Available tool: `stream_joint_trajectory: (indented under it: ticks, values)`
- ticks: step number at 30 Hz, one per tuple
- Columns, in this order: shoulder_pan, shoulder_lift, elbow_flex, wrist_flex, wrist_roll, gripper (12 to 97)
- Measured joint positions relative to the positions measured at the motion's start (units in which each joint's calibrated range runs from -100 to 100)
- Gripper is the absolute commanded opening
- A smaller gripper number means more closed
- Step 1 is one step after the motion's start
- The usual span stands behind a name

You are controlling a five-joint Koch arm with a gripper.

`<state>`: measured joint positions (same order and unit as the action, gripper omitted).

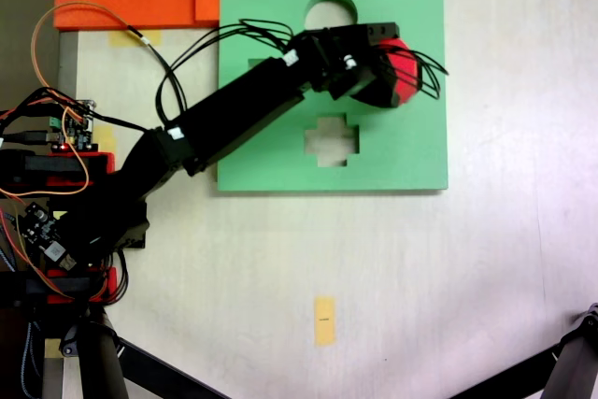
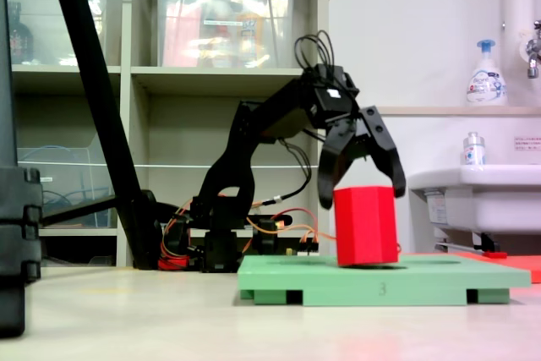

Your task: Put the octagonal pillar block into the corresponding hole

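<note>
On the green board point(image 2: 380, 279) (not in its hole) stands the red block point(image 2: 365, 226), gripper point(image 2: 359, 192) released above.

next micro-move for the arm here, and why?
Probably keep the gripper at the block and nudge it into line with its hole. In a fixed view its jaws are spread and sit above the red block, not gripping it. The block stands slightly tilted on the green board, its base on the surface, not sunk into a cutout. It is not seated, so a nudge before clearing seems wise.
</note>
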<state>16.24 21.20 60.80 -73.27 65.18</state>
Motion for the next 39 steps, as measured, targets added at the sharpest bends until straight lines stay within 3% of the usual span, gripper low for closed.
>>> stream_joint_trajectory:
  ticks: [27, 28, 30, 34, 37, 39]
  values:
    - [0.7, 14.0, 4.8, 3.7, -2.3, 39.2]
    - [0.7, 14.5, 4.9, 3.7, -2.3, 40.9]
    - [0.7, 16.0, 5.5, 3.7, -2.3, 53.4]
    - [0.7, 18.3, 6.4, 3.5, -2.3, 60.7]
    - [0.9, 18.9, 6.1, 1.1, -1.9, 77.6]
    - [0.9, 18.9, 6.0, 0.0, -1.2, 82.5]
